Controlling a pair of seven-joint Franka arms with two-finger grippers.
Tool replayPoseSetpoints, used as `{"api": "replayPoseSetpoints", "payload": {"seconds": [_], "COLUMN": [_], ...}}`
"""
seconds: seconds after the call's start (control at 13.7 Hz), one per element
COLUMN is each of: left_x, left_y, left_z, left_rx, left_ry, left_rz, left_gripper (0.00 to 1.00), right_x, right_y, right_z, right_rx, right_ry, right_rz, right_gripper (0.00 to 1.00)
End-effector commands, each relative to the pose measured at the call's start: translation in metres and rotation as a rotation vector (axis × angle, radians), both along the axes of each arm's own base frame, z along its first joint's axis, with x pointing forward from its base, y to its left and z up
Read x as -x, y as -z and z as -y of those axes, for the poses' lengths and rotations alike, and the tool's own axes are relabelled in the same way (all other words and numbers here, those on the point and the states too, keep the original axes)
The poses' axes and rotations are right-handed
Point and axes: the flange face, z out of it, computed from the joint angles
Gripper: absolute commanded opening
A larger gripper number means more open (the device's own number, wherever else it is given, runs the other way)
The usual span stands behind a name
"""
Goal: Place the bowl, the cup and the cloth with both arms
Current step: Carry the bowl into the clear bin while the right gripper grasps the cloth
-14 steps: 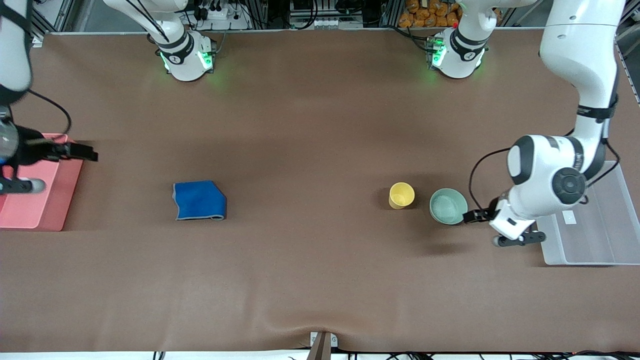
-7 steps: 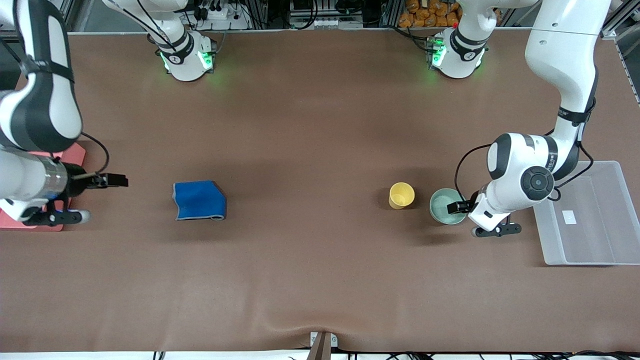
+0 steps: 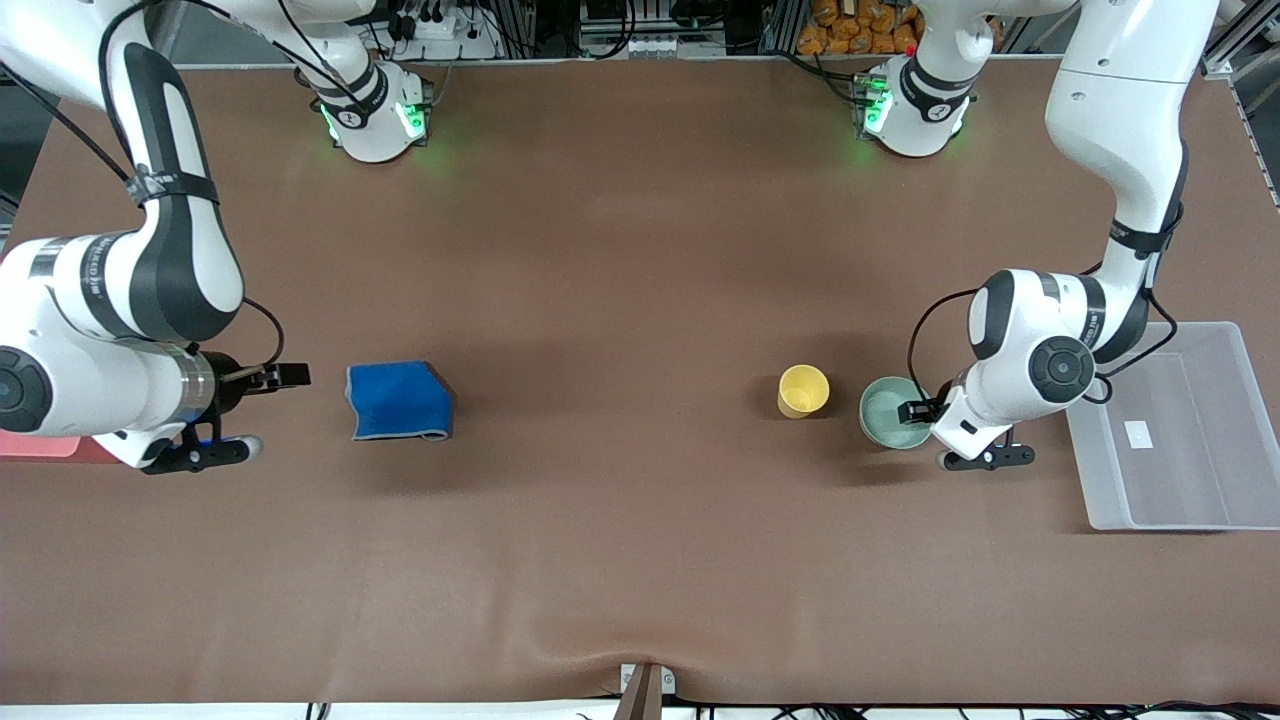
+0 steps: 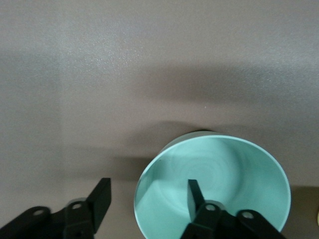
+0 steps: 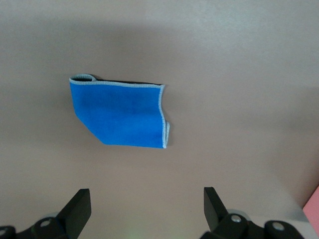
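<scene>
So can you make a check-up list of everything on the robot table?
Surface: brown table mat, a wrinkle at the edge nearest the front camera.
Job's things: bowl beside cup toward the left arm's end; cloth flat, toward the right arm's end.
Clutter: clear bin at the left arm's end; pink tray at the right arm's end.
Grippers: left gripper open, jaws straddling the bowl's rim; right gripper open, short of the cloth.
Cables: black cable looping at the left wrist; another at the right wrist.
Surroundings: racks and wiring past the bases.
</scene>
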Motion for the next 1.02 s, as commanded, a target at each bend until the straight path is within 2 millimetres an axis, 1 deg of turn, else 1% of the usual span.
{"api": "replayPoseSetpoints", "payload": {"seconds": [0.0, 0.07, 0.22, 0.29, 0.44, 0.58, 0.73, 0.8, 0.88, 0.95], "left_x": [-0.002, -0.002, -0.003, -0.005, -0.01, -0.016, -0.026, -0.031, -0.037, -0.041], "left_y": [0.003, 0.002, 0.001, -0.003, -0.013, -0.038, -0.075, -0.095, -0.113, -0.13], "left_z": [-0.002, -0.002, -0.003, -0.005, -0.011, -0.022, -0.044, -0.049, -0.057, -0.072], "left_rx": [-0.015, -0.014, -0.015, -0.015, -0.015, -0.018, -0.026, -0.032, -0.033, -0.032], "left_ry": [-0.005, -0.01, -0.025, -0.033, -0.053, -0.065, -0.086, -0.084, -0.071, -0.062], "left_rz": [0.023, 0.025, 0.026, 0.034, 0.048, 0.066, 0.044, 0.017, -0.011, -0.032], "left_gripper": [0.24, 0.13, 0.0, 0.0, 0.0, 0.0, 0.0, 0.0, 0.0, 0.0], "right_x": [0.003, 0.01, 0.015, 0.019, 0.028, 0.04, 0.051, 0.056, 0.059, 0.061], "right_y": [0.041, 0.055, 0.077, 0.093, 0.107, 0.128, 0.146, 0.155, 0.161, 0.166], "right_z": [-0.014, -0.007, 0.007, 0.01, 0.002, 0.001, -0.009, -0.012, -0.016, -0.018], "right_rx": [-0.034, -0.045, -0.078, -0.088, -0.094, -0.091, -0.09, -0.089, -0.087, -0.087], "right_ry": [-0.066, -0.089, -0.173, -0.199, -0.249, -0.253, -0.279, -0.287, -0.296, -0.307], "right_rz": [0.009, 0.005, 0.003, 0.022, 0.05, 0.069, 0.084, 0.096, 0.114, 0.128], "right_gripper": [1.0, 1.0, 1.0, 1.0, 1.0, 1.0, 1.0, 1.0, 1.0, 1.0]}}
